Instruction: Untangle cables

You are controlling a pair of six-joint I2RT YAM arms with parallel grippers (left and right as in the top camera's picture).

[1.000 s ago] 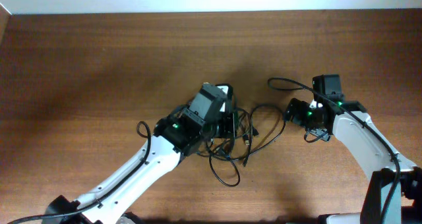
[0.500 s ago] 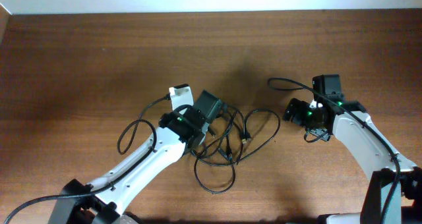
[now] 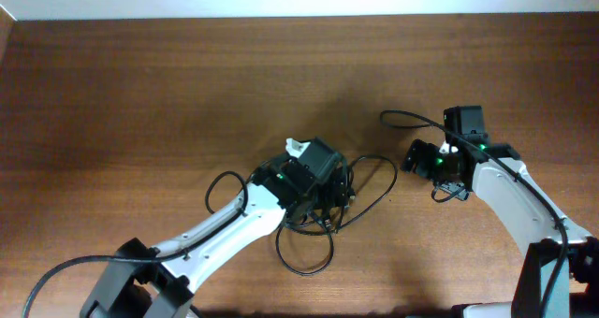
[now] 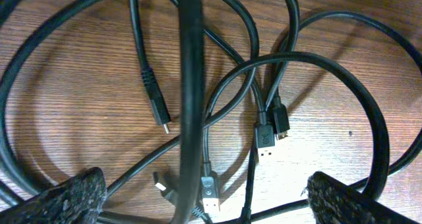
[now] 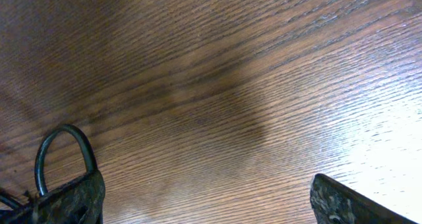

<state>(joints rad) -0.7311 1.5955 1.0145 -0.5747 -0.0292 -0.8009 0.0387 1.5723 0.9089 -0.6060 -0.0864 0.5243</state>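
The cables [image 3: 329, 204] lie as a tangle of thin black loops on the wood at the table's middle. One loop reaches toward the front [image 3: 304, 254], one right [image 3: 376, 176]. My left gripper [image 3: 321, 171] hovers straight over the tangle, open. In the left wrist view its fingers [image 4: 66, 199] stand wide apart. Several plug ends [image 4: 265, 143] lie on the wood between them, and a blurred black cord [image 4: 191, 85] crosses close to the lens. My right gripper [image 3: 418, 157] is open right of the tangle over bare wood [image 5: 217, 118], with a cable loop [image 5: 62, 151] beside its left finger.
A thicker black wire [image 3: 402, 119] curves from the right arm's wrist. The table's pale back edge [image 3: 281, 0] runs along the top of the overhead view. Another wire [image 3: 65, 279] trails from the left arm's base at the front left.
My left gripper has gone from shut to open. Its arm swung left, dragging a loop out, then came back over the tangle. The right arm has not moved.
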